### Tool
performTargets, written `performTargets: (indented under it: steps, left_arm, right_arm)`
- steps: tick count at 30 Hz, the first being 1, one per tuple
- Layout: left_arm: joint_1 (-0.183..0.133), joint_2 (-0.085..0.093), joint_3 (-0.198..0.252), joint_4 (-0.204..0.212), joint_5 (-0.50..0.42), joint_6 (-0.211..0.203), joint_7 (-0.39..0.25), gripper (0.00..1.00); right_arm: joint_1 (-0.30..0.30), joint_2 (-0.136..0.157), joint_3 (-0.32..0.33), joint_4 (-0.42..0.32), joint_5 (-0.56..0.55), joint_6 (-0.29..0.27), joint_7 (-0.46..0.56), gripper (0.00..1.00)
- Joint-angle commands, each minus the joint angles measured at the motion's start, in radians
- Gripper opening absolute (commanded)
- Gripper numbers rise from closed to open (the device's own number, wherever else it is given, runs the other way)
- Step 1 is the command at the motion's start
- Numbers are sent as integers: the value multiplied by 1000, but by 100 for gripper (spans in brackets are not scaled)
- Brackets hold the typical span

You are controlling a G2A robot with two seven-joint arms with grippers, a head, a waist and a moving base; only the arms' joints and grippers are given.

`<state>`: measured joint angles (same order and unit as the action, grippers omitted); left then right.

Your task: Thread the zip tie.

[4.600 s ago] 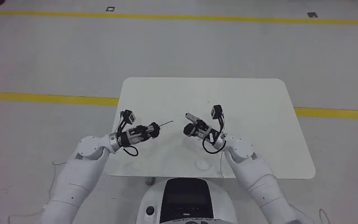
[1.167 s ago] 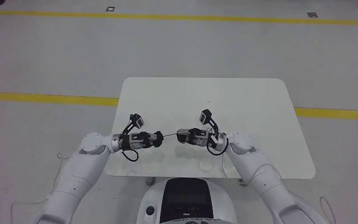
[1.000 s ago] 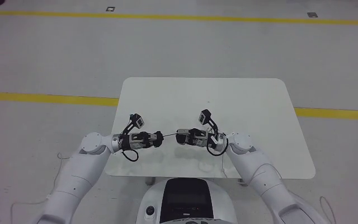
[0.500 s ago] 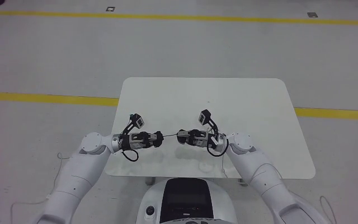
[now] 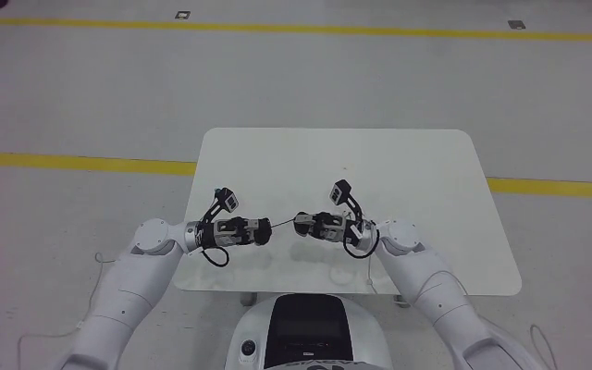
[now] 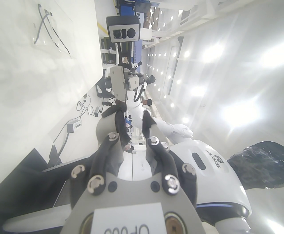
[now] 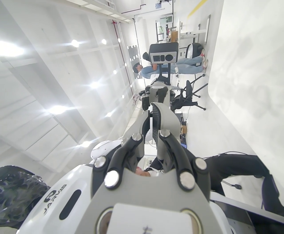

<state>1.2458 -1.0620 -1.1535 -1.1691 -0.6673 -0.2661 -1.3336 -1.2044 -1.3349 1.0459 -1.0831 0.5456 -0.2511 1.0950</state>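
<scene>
Container: a clear plastic bag (image 6: 47,33) lies flat on the white table (image 5: 416,176), well apart from both grippers. Inside it are a few thin black spare ties (image 6: 43,21), laid loosely and crossing one another. The count is not readable.

Task item: the zip tie (image 5: 279,222) is a thin, dark strip that reads as straight from end to end. It sits over the near part of the table, about a third of the way across from the left edge. It spans the short gap between the left gripper (image 5: 266,228) and the right gripper (image 5: 296,222).

Axis: the long axis runs side to side across the robot's front. One end is at the tip of the left gripper. The other end points at the right gripper and reaches its tip. The end on the right sits slightly farther from the robot than the end on the left, so the line is a little off square to the table's near edge.

Arms: both forearms come in from the table's near corners. The two grippers are turned inward and face each other nose to nose, near but not touching, with the tie between them. Each wrist view has the opposite gripper almost dead ahead.

Grip: for the left gripper, the tie meets its tip, but it is slightly open and not clamped on the strip. For the right gripper, it is shut and likely has hold of the tie.
</scene>
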Motion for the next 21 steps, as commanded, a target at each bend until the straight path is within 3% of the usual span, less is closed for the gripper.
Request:
performTargets:
  steps: [1,17,21]
  left_arm:
    - [0,0,0,0,0,0,0,100]
    - [0,0,0,0,0,0,0,100]
    - [6,0,14,-17,0,5,14,100]
  right_arm:
    - [-2,0,1,-2,7,-2,-4,0]
    - [-4,0,-2,-12,18,-1,-29,0]
    - [-20,-1,-9,-37,48,5,-23,0]
